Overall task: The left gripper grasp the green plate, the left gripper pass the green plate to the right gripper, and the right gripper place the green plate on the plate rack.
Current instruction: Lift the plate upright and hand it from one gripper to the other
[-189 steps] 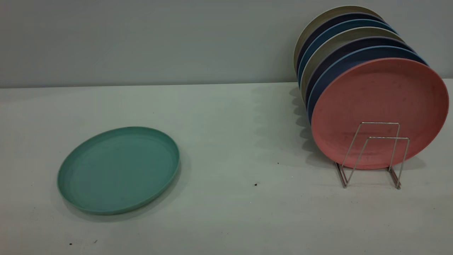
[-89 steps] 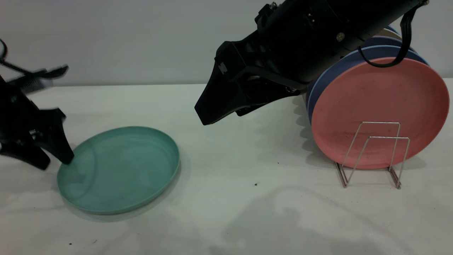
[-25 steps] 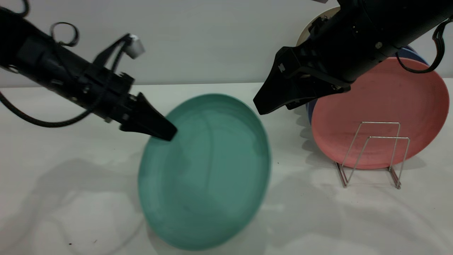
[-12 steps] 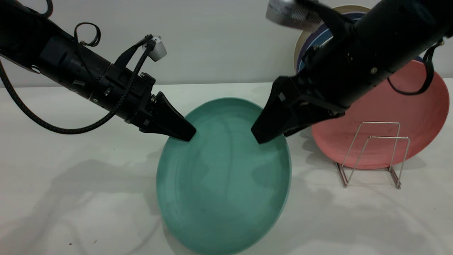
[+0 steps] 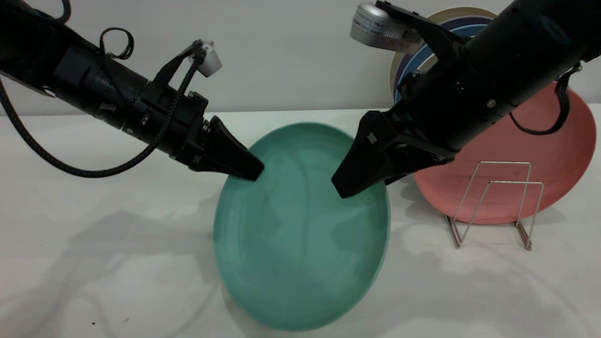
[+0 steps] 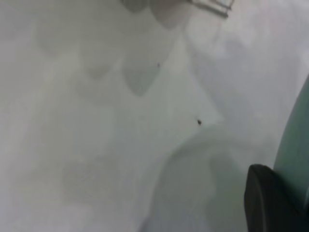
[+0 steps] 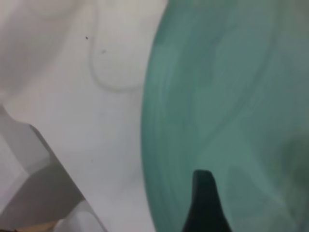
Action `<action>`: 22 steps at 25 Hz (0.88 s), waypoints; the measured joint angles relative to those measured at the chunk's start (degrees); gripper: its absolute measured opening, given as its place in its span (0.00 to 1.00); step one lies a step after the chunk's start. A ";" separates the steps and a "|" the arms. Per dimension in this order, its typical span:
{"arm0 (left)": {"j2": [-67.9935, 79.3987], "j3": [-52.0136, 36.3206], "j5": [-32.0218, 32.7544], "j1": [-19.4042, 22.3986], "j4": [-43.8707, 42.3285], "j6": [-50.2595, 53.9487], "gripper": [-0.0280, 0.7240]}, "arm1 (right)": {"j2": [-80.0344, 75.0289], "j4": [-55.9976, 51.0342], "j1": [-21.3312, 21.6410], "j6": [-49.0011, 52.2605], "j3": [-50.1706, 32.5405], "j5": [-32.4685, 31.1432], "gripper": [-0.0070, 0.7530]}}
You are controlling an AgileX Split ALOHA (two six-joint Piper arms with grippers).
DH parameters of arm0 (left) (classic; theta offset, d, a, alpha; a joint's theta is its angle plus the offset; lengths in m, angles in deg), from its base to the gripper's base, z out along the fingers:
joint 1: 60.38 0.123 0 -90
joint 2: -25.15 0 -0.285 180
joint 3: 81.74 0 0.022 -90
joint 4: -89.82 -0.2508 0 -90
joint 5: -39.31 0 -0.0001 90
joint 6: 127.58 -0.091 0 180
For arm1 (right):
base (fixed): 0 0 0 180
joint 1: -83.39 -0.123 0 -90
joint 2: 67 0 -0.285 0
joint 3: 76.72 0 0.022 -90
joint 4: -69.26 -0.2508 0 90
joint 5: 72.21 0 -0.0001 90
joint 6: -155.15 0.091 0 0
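Mid-handover above the worktop [image 5: 94,225]: my left end effector [image 5: 251,172] is clamped on the plate [image 5: 300,234] at its upper rim, holding it upright. My right end effector [image 5: 345,188] reaches its opposite edge; it is still open. Next, right must grip firmly before left releases, then the rack [image 5: 458,240].

green plate [image 5: 300,234]: matte teal-green, faint paler streaks | left gripper [image 5: 251,170]: black, braided black cable, white-capped module | right gripper [image 5: 342,188]: black, silver-grey labelled cylinder | plate rack [image 5: 458,240]: silver wire | nearest racked plate [image 5: 554,155]: salmon pink; behind it blue, dark purple, beige | table [image 5: 94,234]: off-white, few dark specks
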 joint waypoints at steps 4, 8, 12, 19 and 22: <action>0.00 0.00 0.00 -0.11 1.45 -2.46 0.06 | -1.95 -3.20 0.00 -1.27 0.00 0.05 0.76; -0.06 0.00 -0.06 -1.22 2.28 -3.66 0.06 | -3.31 -6.53 0.00 -2.04 0.00 0.63 0.73; -0.06 0.00 -0.12 -1.95 2.94 -4.31 0.06 | -3.47 -8.50 0.00 -3.09 0.00 1.43 0.60; -0.31 -0.04 -0.26 -1.83 4.52 -4.53 0.06 | -3.69 -8.55 0.43 -2.95 0.00 3.68 0.23; -0.33 -0.04 -0.32 -1.83 5.59 -4.53 0.07 | -3.69 -8.99 0.60 -3.30 0.00 3.80 0.23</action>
